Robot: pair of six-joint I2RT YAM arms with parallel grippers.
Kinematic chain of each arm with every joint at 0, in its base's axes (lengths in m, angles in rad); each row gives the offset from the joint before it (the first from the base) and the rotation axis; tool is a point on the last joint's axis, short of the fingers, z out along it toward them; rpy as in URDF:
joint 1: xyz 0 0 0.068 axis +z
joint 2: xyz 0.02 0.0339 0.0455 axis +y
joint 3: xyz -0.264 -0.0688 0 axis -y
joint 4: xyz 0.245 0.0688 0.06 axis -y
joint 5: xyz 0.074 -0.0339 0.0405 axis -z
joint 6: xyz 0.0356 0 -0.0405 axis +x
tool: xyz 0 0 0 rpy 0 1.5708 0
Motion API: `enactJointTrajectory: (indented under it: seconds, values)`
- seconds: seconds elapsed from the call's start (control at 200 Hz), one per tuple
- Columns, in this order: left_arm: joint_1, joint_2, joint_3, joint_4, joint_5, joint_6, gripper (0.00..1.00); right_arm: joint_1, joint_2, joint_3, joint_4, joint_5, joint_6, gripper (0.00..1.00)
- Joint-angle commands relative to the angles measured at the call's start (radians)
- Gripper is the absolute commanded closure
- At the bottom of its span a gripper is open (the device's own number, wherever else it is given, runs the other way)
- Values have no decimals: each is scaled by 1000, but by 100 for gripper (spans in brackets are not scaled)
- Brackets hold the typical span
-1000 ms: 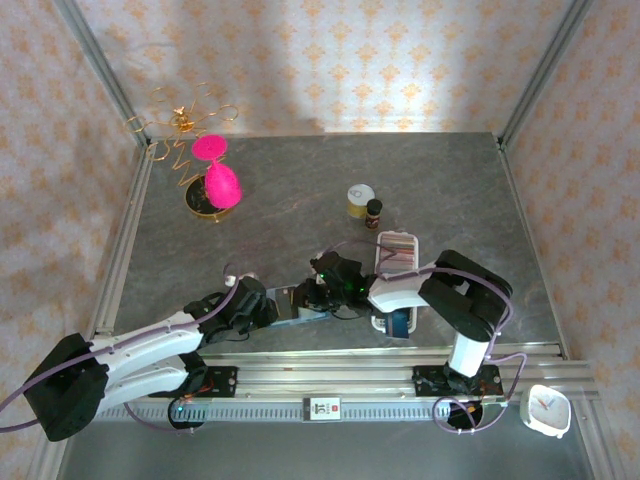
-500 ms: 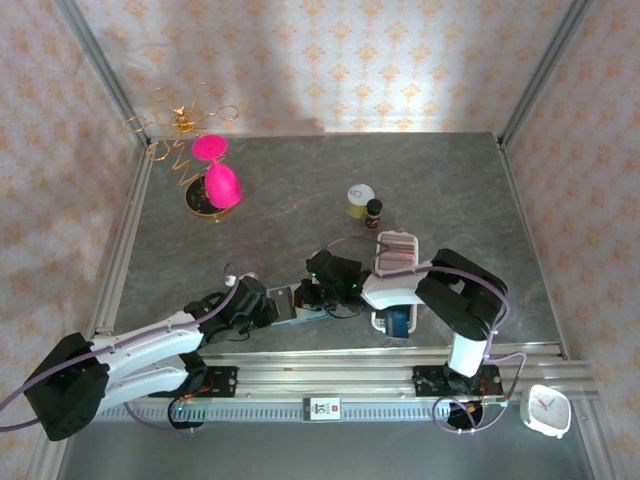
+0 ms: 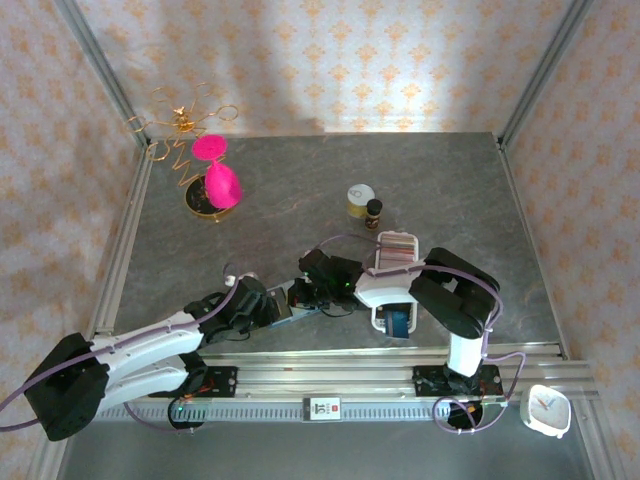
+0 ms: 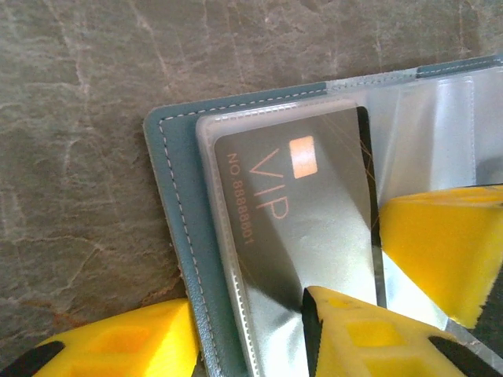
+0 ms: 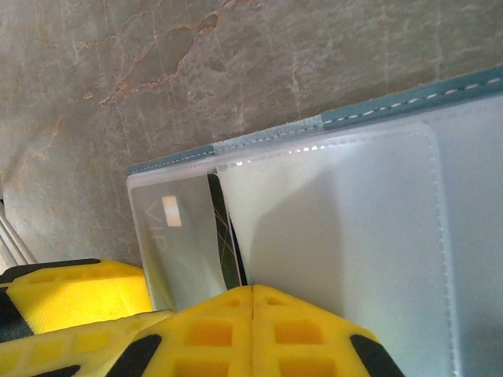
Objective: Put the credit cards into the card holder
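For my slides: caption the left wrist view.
Grey VIP card tucked into a clear sleeve of the open teal card holder.

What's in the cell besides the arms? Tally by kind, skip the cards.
pink goblet: 1
gold wire ornament: 1
tin: 1
small dark bottle: 1
white tray: 1
card holder: 1
white clock: 1
Total: 7
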Motion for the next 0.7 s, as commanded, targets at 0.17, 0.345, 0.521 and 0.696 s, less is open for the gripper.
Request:
enactJointTrajectory:
  seconds: [0.17, 0.345, 0.521, 0.696]
  values:
    - [10, -65, -35, 1, -112, -10, 56, 24, -23, 10, -18, 20, -11, 100]
    - [49, -31, -38, 43, -87, 13, 57, 24, -84, 8, -13, 50, -24, 90]
    - [80, 38, -15, 71, -54, 65, 64, 25, -144, 22, -140, 152, -44, 80]
    - [80, 93, 21, 69, -39, 107, 68, 21, -180, -5, -231, 247, -23, 73]
